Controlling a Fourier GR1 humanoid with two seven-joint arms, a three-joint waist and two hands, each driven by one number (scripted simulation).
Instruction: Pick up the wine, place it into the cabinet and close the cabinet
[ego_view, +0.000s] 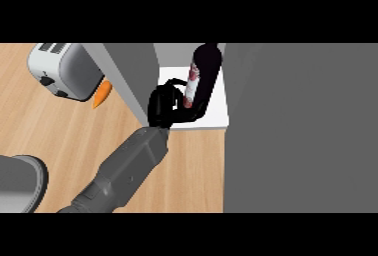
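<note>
Near edge, left: one grey rounded object (18, 182) on the desk (52, 130), cut off by the frame; I cannot tell what it is.

One forearm (122, 175) of mine rises from the near edge toward the cabinet (295, 125). Which arm it is I judge to be the left, since it enters left of centre; my other hand is not in view.

Further in, my left hand (166, 105) reaches between the open door (129, 75) and the cabinet body. My fingers (177, 82) are curled round the wine (203, 80), clamped on it. The bottle stands over the white shelf (214, 117); whether it rests there or hangs just above, I cannot tell.

Far left: one toaster (63, 70), and one orange item (102, 95) just beside it, partly hidden.

Progress, in my judgement: pick-up done, placement nearly done. Left to do: release, withdraw, shut the door.

Count: one bottle, one cabinet, one door, one toaster, one orange item, one grey object.
</note>
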